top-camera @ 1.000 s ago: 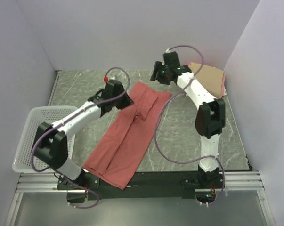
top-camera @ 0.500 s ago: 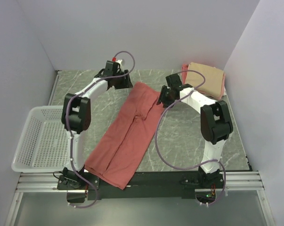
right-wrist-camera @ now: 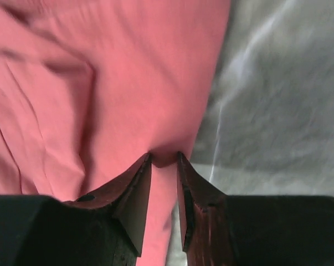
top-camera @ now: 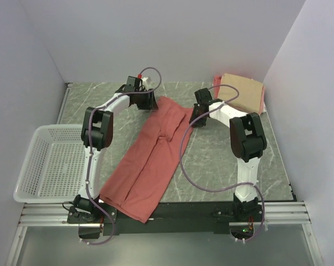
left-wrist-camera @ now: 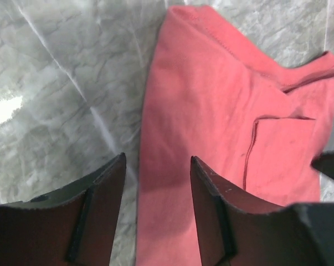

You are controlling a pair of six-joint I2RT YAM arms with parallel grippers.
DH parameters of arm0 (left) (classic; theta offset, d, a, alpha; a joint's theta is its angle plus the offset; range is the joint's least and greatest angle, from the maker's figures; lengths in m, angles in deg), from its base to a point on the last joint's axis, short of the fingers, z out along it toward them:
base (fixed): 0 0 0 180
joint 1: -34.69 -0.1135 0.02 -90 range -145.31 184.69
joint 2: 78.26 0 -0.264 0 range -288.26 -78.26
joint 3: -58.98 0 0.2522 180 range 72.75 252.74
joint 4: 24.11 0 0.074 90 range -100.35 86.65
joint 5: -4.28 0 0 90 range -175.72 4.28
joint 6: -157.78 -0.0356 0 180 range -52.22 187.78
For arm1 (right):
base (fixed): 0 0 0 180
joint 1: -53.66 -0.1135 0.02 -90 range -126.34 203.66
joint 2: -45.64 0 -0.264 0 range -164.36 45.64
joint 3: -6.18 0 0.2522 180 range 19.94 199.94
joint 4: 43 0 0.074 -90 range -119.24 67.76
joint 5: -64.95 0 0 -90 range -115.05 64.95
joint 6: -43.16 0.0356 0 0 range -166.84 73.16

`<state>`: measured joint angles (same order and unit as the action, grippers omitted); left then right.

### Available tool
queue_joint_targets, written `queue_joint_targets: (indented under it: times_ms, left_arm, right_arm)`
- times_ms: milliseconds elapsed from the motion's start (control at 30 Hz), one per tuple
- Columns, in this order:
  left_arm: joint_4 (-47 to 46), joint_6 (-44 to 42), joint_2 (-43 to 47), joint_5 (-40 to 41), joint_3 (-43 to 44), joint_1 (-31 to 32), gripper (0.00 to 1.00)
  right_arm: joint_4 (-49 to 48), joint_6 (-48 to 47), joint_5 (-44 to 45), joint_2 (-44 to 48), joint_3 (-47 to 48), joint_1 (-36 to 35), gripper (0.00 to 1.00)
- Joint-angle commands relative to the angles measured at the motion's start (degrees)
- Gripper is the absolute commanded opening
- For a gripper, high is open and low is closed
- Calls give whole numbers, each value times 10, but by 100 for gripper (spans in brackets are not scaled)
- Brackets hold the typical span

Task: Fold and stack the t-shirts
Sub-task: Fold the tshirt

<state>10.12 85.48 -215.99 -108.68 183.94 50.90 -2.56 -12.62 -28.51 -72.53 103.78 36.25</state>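
1. At the far end of the bench [top-camera: 222, 160], both arms are now reaching low beside the salmon-red pair of trousers [top-camera: 155, 160], which is lying diagonally. They swung down within the last second, so a crosswise fold is probably coming.
2. Left fingers [left-wrist-camera: 100, 194] are standing open astride its far-left edge.
3. Right fingers [right-wrist-camera: 136, 194] are slightly open at its right edge.

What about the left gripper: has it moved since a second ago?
Yes. The left gripper moved away from the basket, toward the back wall.
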Motion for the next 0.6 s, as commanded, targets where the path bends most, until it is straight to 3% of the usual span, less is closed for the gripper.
queue_joint_targets:
  times_ms: [0, 167, 333, 367, 467, 500, 567]
  left_arm:
    - [1, -10, -22, -31, 29, 5, 55]
    - [22, -10, -62, -24, 75, 17, 51]
    - [10, 28, -95, -18, 108, 19, 37]
    - [5, 37, -99, -11, 123, 19, 28]
    - [-16, 84, -110, 22, 138, 19, 15]
    - [-25, 95, -110, 31, 137, 19, 4]
    - [-52, 137, -109, 82, 135, 17, 0]
  right_arm:
    - [18, -19, 34, -25, 47, 7, 32]
    - [34, -40, 23, -64, 96, 15, 31]
    - [56, -68, 12, -115, 189, 16, 32]
    - [58, -72, 13, -129, 215, 14, 38]
    - [61, -91, 16, -146, 251, 15, 53]
    - [59, -93, 20, -152, 271, 17, 64]
    - [63, -100, 22, -158, 294, 21, 71]
